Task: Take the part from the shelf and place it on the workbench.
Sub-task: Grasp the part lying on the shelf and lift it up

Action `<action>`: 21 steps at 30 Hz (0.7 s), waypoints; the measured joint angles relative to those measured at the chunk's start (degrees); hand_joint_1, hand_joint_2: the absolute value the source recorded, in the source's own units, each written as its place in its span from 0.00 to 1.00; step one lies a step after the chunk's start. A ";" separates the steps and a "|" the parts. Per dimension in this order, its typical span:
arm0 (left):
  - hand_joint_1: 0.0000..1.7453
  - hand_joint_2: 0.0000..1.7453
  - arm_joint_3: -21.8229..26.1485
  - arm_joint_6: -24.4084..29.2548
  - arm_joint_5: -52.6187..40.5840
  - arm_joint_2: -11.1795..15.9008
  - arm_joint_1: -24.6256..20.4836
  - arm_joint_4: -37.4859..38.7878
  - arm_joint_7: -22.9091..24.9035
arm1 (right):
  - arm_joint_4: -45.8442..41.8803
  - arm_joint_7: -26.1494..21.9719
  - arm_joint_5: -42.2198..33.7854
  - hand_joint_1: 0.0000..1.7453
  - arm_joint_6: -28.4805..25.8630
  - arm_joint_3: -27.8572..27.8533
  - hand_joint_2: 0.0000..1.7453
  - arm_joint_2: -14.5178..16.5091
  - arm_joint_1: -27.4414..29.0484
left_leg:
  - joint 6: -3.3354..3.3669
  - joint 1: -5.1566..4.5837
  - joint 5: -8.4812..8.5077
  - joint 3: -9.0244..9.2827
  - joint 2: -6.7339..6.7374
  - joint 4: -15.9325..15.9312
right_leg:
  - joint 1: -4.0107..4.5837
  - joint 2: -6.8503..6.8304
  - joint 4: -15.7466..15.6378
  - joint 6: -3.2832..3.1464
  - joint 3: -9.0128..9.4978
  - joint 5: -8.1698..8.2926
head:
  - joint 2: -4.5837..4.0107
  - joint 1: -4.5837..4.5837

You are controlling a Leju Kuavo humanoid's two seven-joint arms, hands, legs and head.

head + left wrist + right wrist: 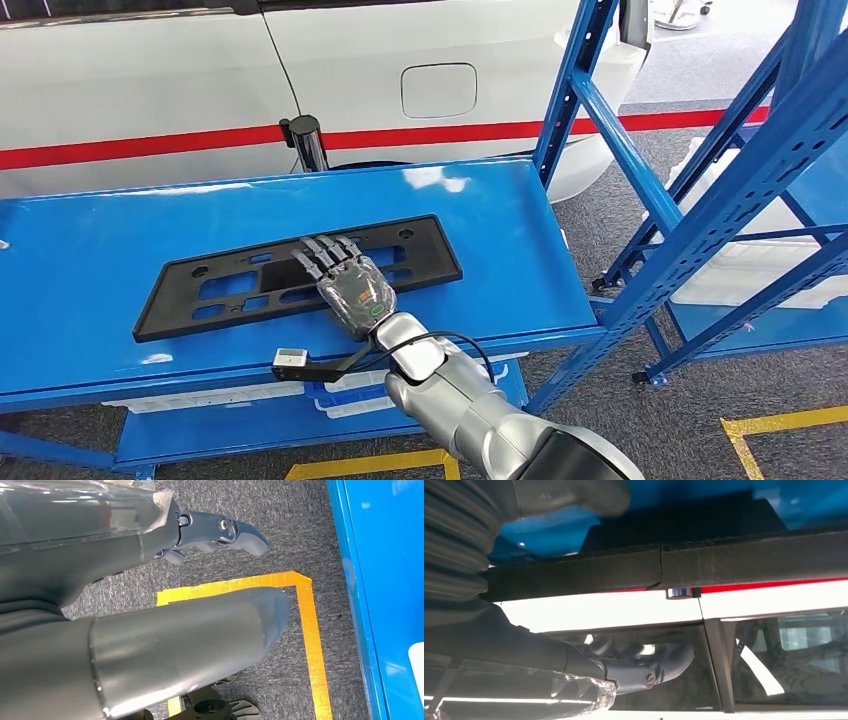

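While the part [298, 274] is held above the bench [90, 240] by the right hand [345, 282], fingers spread on top, thumb below: keep hold, no dragging. Left hand [220, 532] hanging over floor, empty, fingers loosely curled.

My right robot hand [352, 287] grips the black part [250, 283], fingers extended flat across its middle. The part, a long perforated frame, is held just above the blue desk [90, 250], slightly angled to the desk's front edge. A blue shelf [700, 215] with slanted braces stands to the right of the desk. Beyond the desk is a white car [150, 80] with a red stripe.
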 joint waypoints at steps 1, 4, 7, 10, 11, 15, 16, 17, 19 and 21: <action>0.00 0.00 0.00 0.08 0.04 -0.02 0.00 0.00 0.00 | 0.40 0.13 0.00 1.00 -0.01 0.01 1.00 0.02 -0.06 | 0.00 0.00 0.00 0.00 0.00 0.00 | 0.00 0.00 0.00 0.00 0.00 0.00 | 0.00 0.00; 0.00 0.00 0.00 0.13 0.07 -0.05 -0.01 0.00 0.00 | 1.37 0.46 -0.21 1.00 -0.01 0.03 1.00 0.02 -0.19 | 0.00 0.00 0.00 0.00 0.00 0.00 | 0.00 0.00 0.00 0.00 0.00 0.00 | 0.00 0.00; 0.00 0.00 0.00 0.12 0.06 -0.04 -0.04 0.00 0.00 | 1.77 0.65 -0.15 1.00 -0.05 0.03 1.00 0.05 -0.38 | 0.00 0.00 0.00 0.00 0.00 0.00 | 0.00 0.00 0.00 0.00 0.00 0.00 | 0.00 0.00; 0.00 0.00 0.00 0.12 0.07 -0.03 -0.10 0.00 0.00 | 1.88 0.95 0.51 1.00 -0.09 0.02 1.00 0.17 -0.84 | 0.00 0.00 0.00 0.01 0.00 0.00 | 0.00 0.00 0.00 0.00 0.00 0.00 | 0.00 0.00; 0.00 0.00 0.00 0.12 0.07 -0.03 -0.11 0.00 0.00 | 1.88 1.01 0.68 1.00 -0.09 0.01 1.00 0.20 -0.96 | 0.00 0.00 0.00 0.01 0.00 0.00 | 0.00 0.00 0.00 0.00 0.00 0.00 | 0.00 0.00; 0.00 0.00 0.00 0.12 0.09 -0.03 -0.12 0.00 0.00 | 1.90 1.06 0.95 1.00 -0.09 0.01 1.00 0.30 -1.17 | 0.00 0.00 0.00 0.01 0.00 0.00 | 0.00 0.00 0.00 0.00 0.00 0.00 | 0.00 0.00; 0.00 0.00 0.00 0.13 0.10 -0.03 -0.12 0.00 0.00 | 1.90 1.07 1.07 1.00 -0.09 0.01 1.00 0.30 -1.21 | 0.00 0.00 0.00 0.01 0.00 0.00 | 0.00 0.00 0.00 0.00 0.01 0.00 | 0.00 0.00; 0.00 0.00 0.00 0.15 0.13 -0.03 -0.12 0.00 0.00 | 1.90 1.09 1.33 1.00 -0.09 -0.01 1.00 0.30 -1.25 | 0.00 0.00 0.00 0.01 0.00 0.00 | 0.00 0.00 0.00 0.00 0.01 0.00 | 0.00 0.00; 0.00 0.00 0.00 0.25 0.25 -0.03 -0.12 0.00 0.00 | 1.90 1.31 2.40 1.00 -0.09 -0.13 1.00 0.30 -1.28 | 0.00 0.00 0.00 0.01 0.00 0.00 | 0.00 0.00 0.00 0.00 0.01 0.00 | 0.00 0.00; 0.00 0.00 0.00 0.42 0.47 -0.03 -0.12 0.00 0.00 | 1.81 1.66 3.88 1.00 -0.09 -0.39 1.00 0.31 -1.19 | 0.00 0.00 0.00 0.01 0.00 0.00 | 0.00 0.00 0.00 0.00 0.01 0.00 | 0.00 0.00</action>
